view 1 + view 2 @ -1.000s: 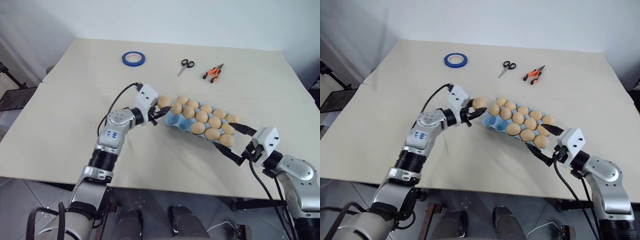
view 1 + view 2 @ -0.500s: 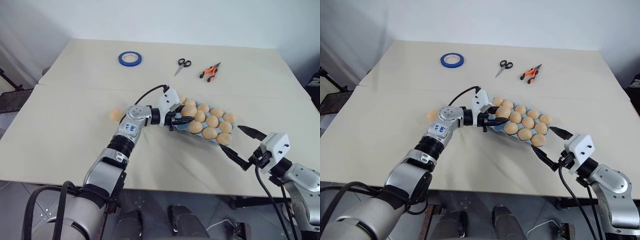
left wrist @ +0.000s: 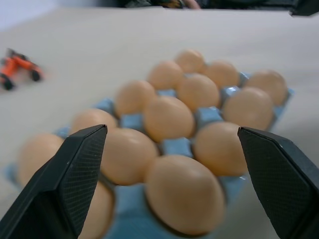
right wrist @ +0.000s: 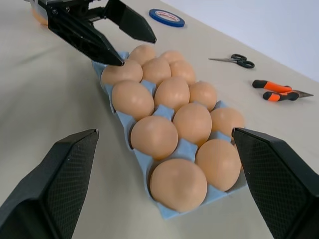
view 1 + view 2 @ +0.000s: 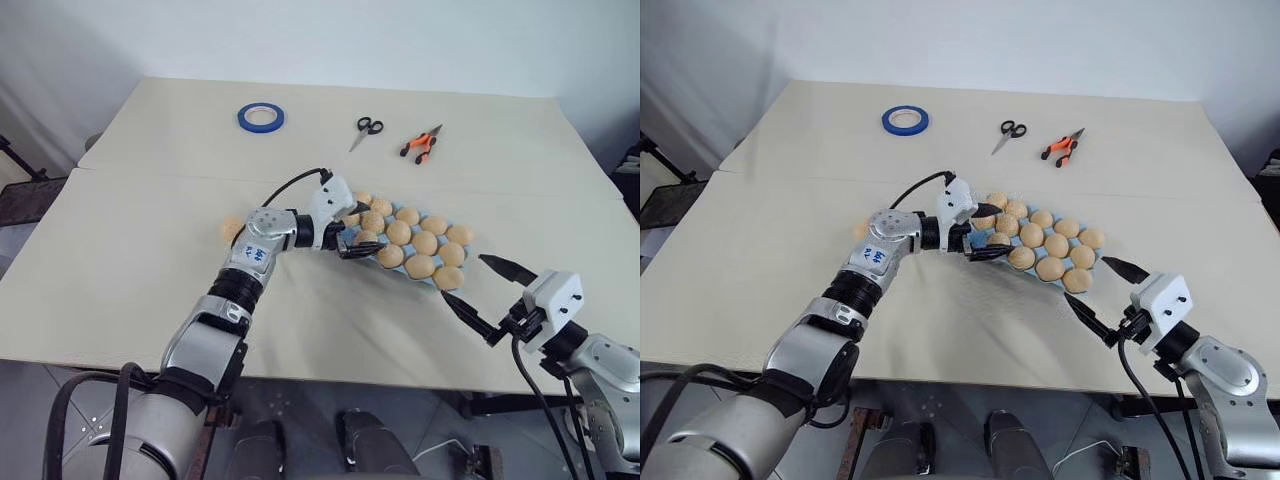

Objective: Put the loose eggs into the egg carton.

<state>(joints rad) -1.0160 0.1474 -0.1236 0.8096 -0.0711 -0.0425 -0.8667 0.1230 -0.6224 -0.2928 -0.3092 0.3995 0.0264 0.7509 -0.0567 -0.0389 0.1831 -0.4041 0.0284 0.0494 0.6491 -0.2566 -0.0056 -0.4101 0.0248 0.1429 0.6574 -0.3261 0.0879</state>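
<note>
A loose egg [image 5: 232, 229] lies on the beige table [image 5: 120, 260] at about nine o'clock from the egg carton [image 5: 380, 262], partly hidden behind the left arm's forearm and apart from the carton. The left gripper [image 5: 352, 231] hovers over the carton's left end, its two black fingers spread wide with nothing between them; in its wrist view the fingers [image 3: 65, 189] frame the filled cups without touching an egg. The light blue carton lies slantwise near the middle of the table, its eggs [image 4: 172, 92] seated in three rows, and an empty cup shows at its left end. At about five o'clock from the carton, near the table's front edge, the right gripper [image 5: 482, 300] stands with its fingers wide apart and empty, pointing toward the carton's right end but clear of it. Toward the far side of the table, a blue tape roll [image 5: 261, 117] sits at about eleven o'clock from the carton, scissors [image 5: 365, 130] at about twelve, and orange-handled pliers [image 5: 421, 145] just right of them.
</note>
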